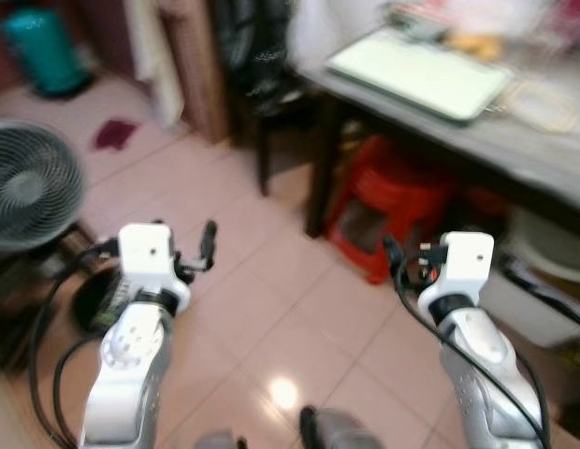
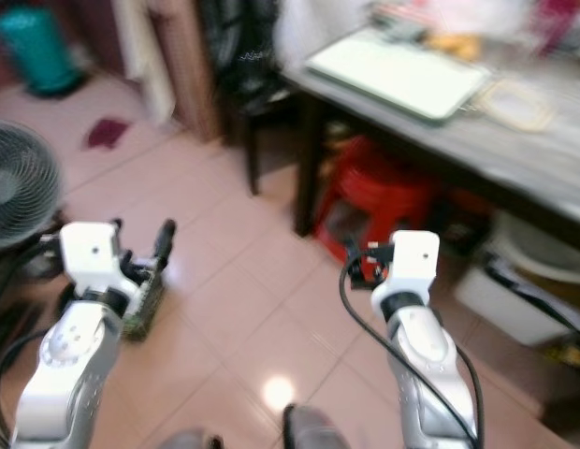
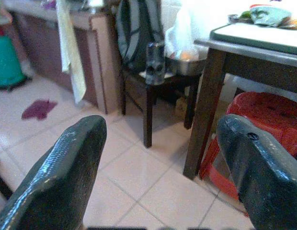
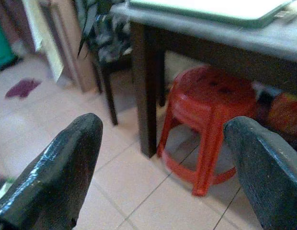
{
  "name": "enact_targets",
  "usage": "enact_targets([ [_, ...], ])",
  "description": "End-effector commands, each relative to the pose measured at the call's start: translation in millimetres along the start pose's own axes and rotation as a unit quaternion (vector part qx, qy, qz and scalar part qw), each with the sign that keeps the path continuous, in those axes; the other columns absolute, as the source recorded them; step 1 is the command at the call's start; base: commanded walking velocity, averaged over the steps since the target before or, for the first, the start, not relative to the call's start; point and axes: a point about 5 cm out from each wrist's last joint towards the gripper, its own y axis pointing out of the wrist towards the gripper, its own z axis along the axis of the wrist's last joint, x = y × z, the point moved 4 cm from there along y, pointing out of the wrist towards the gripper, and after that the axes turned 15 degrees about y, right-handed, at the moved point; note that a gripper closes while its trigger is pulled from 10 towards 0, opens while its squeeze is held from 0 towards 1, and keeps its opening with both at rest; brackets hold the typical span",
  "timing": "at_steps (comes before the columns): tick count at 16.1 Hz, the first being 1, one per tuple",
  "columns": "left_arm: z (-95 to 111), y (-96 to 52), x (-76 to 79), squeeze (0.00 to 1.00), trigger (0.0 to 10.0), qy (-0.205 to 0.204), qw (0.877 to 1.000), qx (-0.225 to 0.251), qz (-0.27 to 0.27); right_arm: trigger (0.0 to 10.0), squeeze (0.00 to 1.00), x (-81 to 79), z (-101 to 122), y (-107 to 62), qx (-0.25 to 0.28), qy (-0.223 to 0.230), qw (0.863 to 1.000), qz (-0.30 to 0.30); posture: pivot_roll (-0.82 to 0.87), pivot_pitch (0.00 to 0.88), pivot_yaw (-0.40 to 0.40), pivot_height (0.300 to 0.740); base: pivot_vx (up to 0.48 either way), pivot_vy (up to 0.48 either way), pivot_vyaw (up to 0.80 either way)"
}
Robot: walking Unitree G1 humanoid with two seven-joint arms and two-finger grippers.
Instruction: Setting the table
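Nothing is set yet, I judge — both my left gripper (image 3: 158,182) and right gripper (image 4: 163,177) hang with jaws spread and empty over the floor, the counter (image 1: 514,140) with its pale tray (image 1: 416,73) waiting at one o'clock.

head eyes look down at floor, wrist views share red stool (image 4: 206,120)

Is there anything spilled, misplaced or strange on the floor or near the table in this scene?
One thing stands out: a dark purple patch, a cloth or a stain, lies on the pale floor tiles near the green bin. The red stool stands upright under the table. Both grippers, left and right, are open and hold nothing.
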Motion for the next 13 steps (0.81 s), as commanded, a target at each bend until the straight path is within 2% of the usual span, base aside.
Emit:
enact_targets([
  [1,-2,0.3,-1.0,0.0,10.0,0.012,1.0,0.014,0.001,10.0,0.0,-8.1,-5,0.8,0.0,-0.012,1.0,0.022,0.0,0.026,0.03,0.74,0.0,0.0,-0.8],
  [4,-2,10.3,1.5,0.0,10.0,0.029,0.999,0.027,0.014,10.0,0.0,-14.7,-8,11.4,0.014,-0.045,0.998,0.039,0.0,0.0,0.049,0.74,0.0,0.0,-0.8],
  [6,10,12.9,4.5,0.0,10.0,0.037,0.998,0.041,0.017,10.0,0.0,-9.8,0,15.6,0.028,-0.061,0.997,0.03,0.0,0.0,0.053,0.74,0.0,0.0,-0.8],
  [7,11,10.5,7.7,0.0,10.0,0.032,0.999,0.04,0.008,10.0,0.0,-5.2,0,12.9,0.029,-0.063,0.997,0.024,0.0,0.002,0.048,0.74,0.0,0.0,-0.8],
  [9,-1,4.1,17.5,0.0,10.0,0.016,0.999,0.024,-0.021,10.0,0.0,2.8,-11,4.2,0.011,-0.061,0.998,0.012,0.01,0.008,0.038,0.74,0.0,0.0,-0.8],
  [13,-13,-1.2,22.3,0.0,10.0,0.022,0.999,0.009,-0.033,10.0,0.0,-2.4,-21,-2.7,0.006,-0.052,0.999,0.014,0.0,0.009,0.042,0.74,0.0,0.0,-0.8],
])
